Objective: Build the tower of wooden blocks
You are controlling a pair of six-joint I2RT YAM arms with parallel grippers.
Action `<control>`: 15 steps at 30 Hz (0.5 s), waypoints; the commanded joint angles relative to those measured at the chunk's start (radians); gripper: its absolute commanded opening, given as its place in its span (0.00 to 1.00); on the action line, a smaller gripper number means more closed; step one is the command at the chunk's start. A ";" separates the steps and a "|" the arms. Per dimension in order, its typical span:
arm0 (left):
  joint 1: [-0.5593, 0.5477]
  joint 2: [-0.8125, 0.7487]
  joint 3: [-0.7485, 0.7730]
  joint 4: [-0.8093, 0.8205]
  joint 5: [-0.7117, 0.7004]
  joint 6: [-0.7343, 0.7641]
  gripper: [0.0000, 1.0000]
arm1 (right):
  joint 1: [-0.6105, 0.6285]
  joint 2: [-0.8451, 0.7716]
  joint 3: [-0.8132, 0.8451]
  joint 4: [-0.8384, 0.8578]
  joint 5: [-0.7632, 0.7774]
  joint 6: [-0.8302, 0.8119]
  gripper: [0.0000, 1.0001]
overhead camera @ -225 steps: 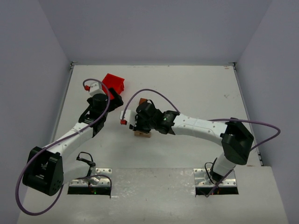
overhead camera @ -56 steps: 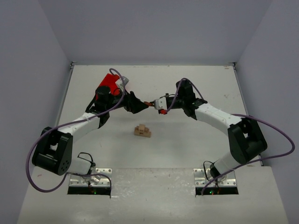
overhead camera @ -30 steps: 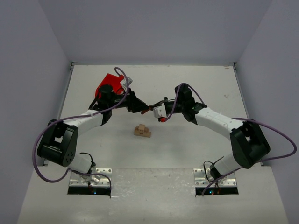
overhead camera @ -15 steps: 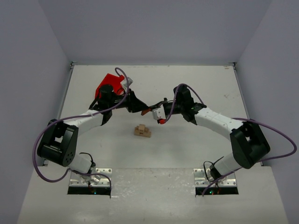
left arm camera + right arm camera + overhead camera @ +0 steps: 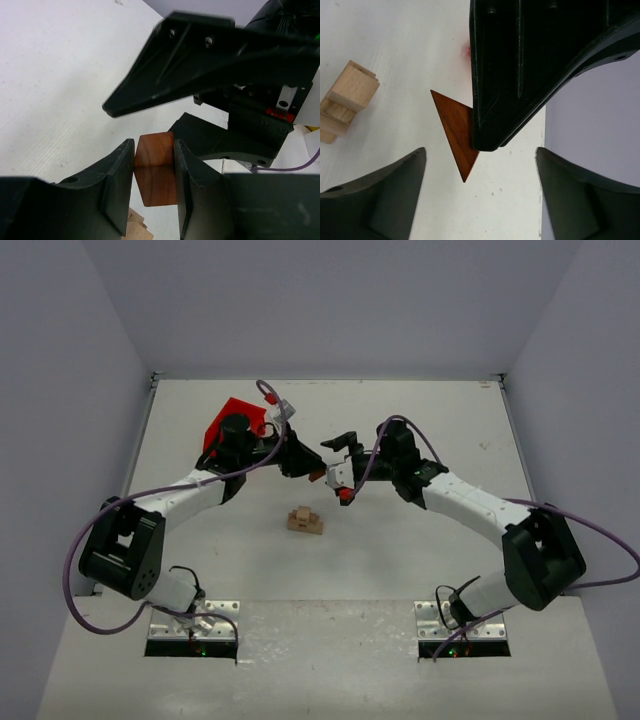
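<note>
Reddish-brown wedge [image 5: 156,170] now pinched by left gripper [image 5: 154,146] alone, right gripper [image 5: 480,159] newly spread, tan stack [image 5: 305,521] unmoved.

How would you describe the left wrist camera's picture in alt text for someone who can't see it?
The left arm's black tool clamps a reddish-brown wooden wedge over a white table. The right arm's open tool faces it, close beyond the wedge.

Reddish-brown triangular wedge [image 5: 455,131] clamped in left gripper [image 5: 154,150]; pale tan stepped block stack [image 5: 305,521] apart on table [image 5: 400,570].
</note>
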 commanded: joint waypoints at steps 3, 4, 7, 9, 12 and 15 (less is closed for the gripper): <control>-0.009 -0.017 0.199 -0.096 0.061 0.259 0.00 | 0.005 -0.090 0.010 -0.010 0.062 0.045 0.99; -0.009 -0.005 0.237 -0.145 0.101 0.359 0.00 | 0.005 -0.114 0.003 -0.022 0.065 0.040 0.99; -0.009 0.028 0.349 -0.271 0.193 0.590 0.00 | 0.005 -0.171 -0.017 -0.071 0.106 0.035 0.99; -0.008 0.075 0.462 -0.478 0.292 0.893 0.00 | 0.002 -0.205 -0.030 -0.082 0.138 0.062 0.99; -0.007 0.167 0.700 -1.031 0.335 1.328 0.00 | -0.023 -0.276 -0.060 -0.074 0.219 0.116 0.99; -0.006 0.272 0.927 -1.391 0.266 1.570 0.00 | -0.061 -0.325 -0.102 -0.031 0.289 0.176 0.99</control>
